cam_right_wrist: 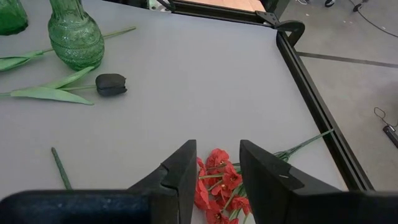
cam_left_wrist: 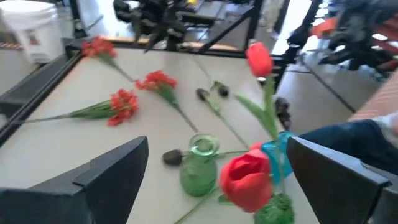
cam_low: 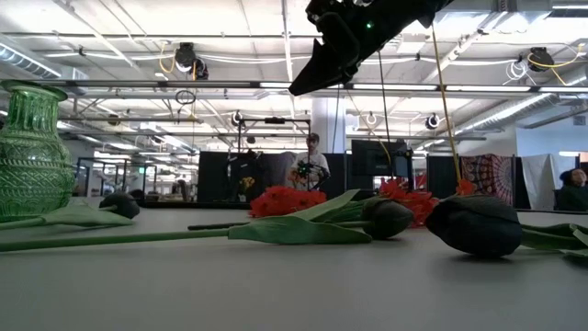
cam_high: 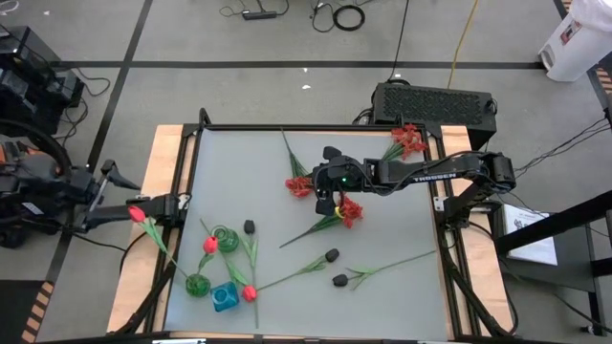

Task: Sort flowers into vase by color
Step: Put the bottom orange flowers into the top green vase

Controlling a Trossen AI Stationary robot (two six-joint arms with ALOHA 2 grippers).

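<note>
Three vases stand near the table's near left: two green (cam_high: 227,239) (cam_high: 197,284) and one blue (cam_high: 225,298). A red tulip (cam_high: 136,212) leans on its stem from the nearer green vase toward my left gripper (cam_high: 180,204). That gripper is open, and the bloom (cam_left_wrist: 245,177) shows between its fingers, clear of both. Two more tulips (cam_high: 208,246) (cam_high: 249,292) are by the vases. Black buds (cam_high: 332,255) (cam_high: 339,280) (cam_high: 249,227) and frilly red flowers (cam_high: 298,186) (cam_high: 409,140) lie flat on the table. My right gripper (cam_high: 325,203) hangs high over another frilly red flower (cam_right_wrist: 217,180), fingers slightly apart and empty.
A raised black frame (cam_high: 287,127) runs round the table. A black box (cam_high: 435,100) stands behind its far right corner. Bare tabletop lies at the far left and near right. A person (cam_low: 312,165) stands in the room beyond the table.
</note>
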